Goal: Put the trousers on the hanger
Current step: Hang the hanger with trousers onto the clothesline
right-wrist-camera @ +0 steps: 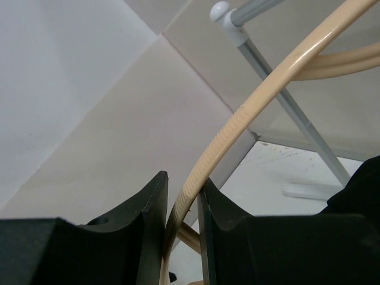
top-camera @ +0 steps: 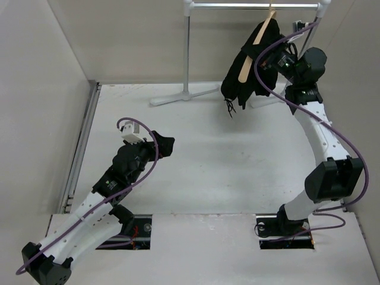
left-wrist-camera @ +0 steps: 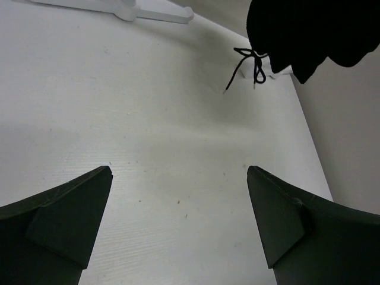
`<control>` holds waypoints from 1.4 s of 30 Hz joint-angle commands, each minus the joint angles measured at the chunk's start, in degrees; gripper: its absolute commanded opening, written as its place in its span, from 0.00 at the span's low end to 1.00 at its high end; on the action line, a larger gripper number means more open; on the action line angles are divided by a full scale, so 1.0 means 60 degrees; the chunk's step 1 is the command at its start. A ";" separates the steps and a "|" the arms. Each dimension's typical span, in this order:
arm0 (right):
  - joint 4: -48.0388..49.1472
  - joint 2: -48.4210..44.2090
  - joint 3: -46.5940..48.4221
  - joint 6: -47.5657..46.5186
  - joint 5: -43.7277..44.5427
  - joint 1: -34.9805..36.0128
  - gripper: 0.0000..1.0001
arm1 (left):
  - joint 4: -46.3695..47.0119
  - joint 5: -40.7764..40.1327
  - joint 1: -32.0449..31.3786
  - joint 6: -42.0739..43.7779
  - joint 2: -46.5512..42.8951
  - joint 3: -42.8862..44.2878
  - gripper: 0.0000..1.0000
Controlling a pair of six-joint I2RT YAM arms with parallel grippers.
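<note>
White tabletop (top-camera: 208,172), faintly speckled in the left wrist view, fills a cell closed by plain pale walls (top-camera: 119,35) on the left, back and right. At the back stands a white garment rail (top-camera: 249,5), with its horizontal bar at the top of the overhead view and its flat foot (top-camera: 178,97) resting on the tabletop.

The left gripper (left-wrist-camera: 178,172) hangs low over the bare surface with its jaws spread wide and nothing between them. Ahead of those jaws and off to their right, well apart from them, the trousers (left-wrist-camera: 309,29) hang as a black bunch clear of the table. The knotted drawstring (left-wrist-camera: 249,62) dangles below the fabric. The rail's foot lies far ahead of the jaws, to their left.

The right gripper (right-wrist-camera: 183,199) is raised beside the rail, jaws clenched on the hanger (right-wrist-camera: 237,124). A curved tan bar runs through the narrow gap, touching both fingers, and sweeps up and away to the right. Beyond the jaws the rail's bar and upright cross the view, and black cloth shows below and to their right. From overhead the hanger tilts steeply, its hook up at the rail's bar, with the trousers bunched around it.
</note>
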 commanded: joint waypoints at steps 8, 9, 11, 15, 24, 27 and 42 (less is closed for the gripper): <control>0.1781 0.0904 0.0949 0.0130 -0.0390 -0.1050 0.03 | 0.0354 0.0090 0.0238 -0.0040 0.0053 0.0236 1.00; 0.1810 0.0963 0.1008 0.0174 -0.0420 -0.1138 0.03 | 0.0339 0.0090 0.0267 -0.0040 0.0053 0.0221 1.00; 0.1825 0.1051 0.1154 0.0248 -0.0478 -0.1285 0.03 | 0.0339 0.0090 0.0311 -0.0040 0.0068 0.0206 1.00; 0.1825 0.1226 0.1272 0.0336 -0.0537 -0.1563 0.03 | 0.0368 0.0104 0.0340 -0.0054 0.0228 0.0206 1.00; 0.2250 0.1256 0.1359 0.0424 -0.0757 -0.1798 0.02 | 0.0485 0.0119 0.0384 -0.0069 0.0492 0.0236 1.00; 0.2104 0.1548 0.1929 0.0526 -0.0801 -0.1944 0.02 | 0.0573 0.0134 0.0384 -0.0069 0.0638 0.0265 1.00; 0.2718 0.2209 0.0556 0.0805 -0.0830 -0.2033 0.04 | 0.0852 0.0265 0.0414 -0.0084 0.1020 0.0280 1.00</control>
